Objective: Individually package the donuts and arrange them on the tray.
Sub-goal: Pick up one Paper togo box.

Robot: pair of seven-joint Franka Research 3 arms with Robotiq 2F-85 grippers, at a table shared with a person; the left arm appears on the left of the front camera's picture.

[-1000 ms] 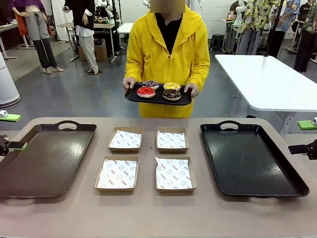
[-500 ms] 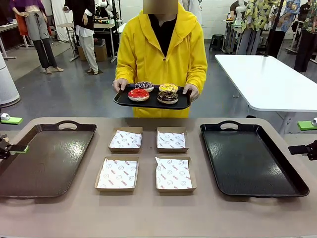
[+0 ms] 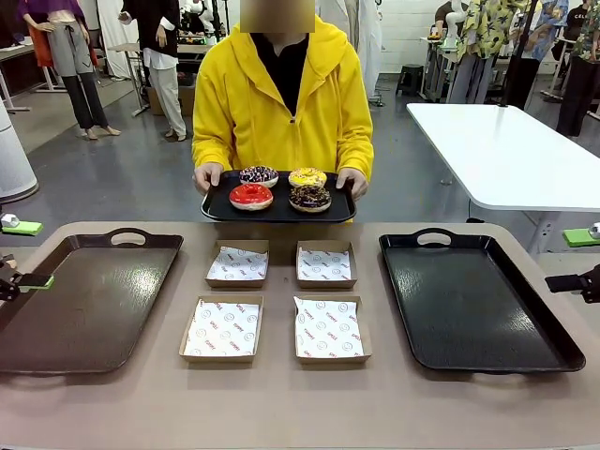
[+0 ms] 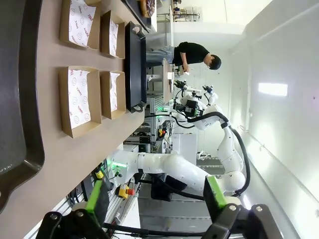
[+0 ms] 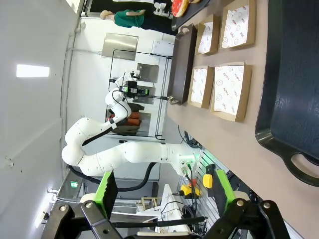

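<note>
Four glazed ring donuts (image 3: 251, 196) sit on a small black tray (image 3: 278, 214) in the person's hands (image 3: 207, 176), beyond the counter (image 3: 281, 403) — four brown cardboard boxes (image 3: 237, 263) hold only printed paper; left jaws and right jaws released, empty.

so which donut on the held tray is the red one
The red donut sits near-left on the held tray, beside the chocolate donut; the others are yellow or dark.

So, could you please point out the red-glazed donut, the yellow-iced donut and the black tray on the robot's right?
red-glazed donut (image 3: 241, 198), front view, on its glaze
yellow-iced donut (image 3: 299, 178), front view, on its icing
right black tray (image 3: 473, 300), front view, on its bare floor
</note>
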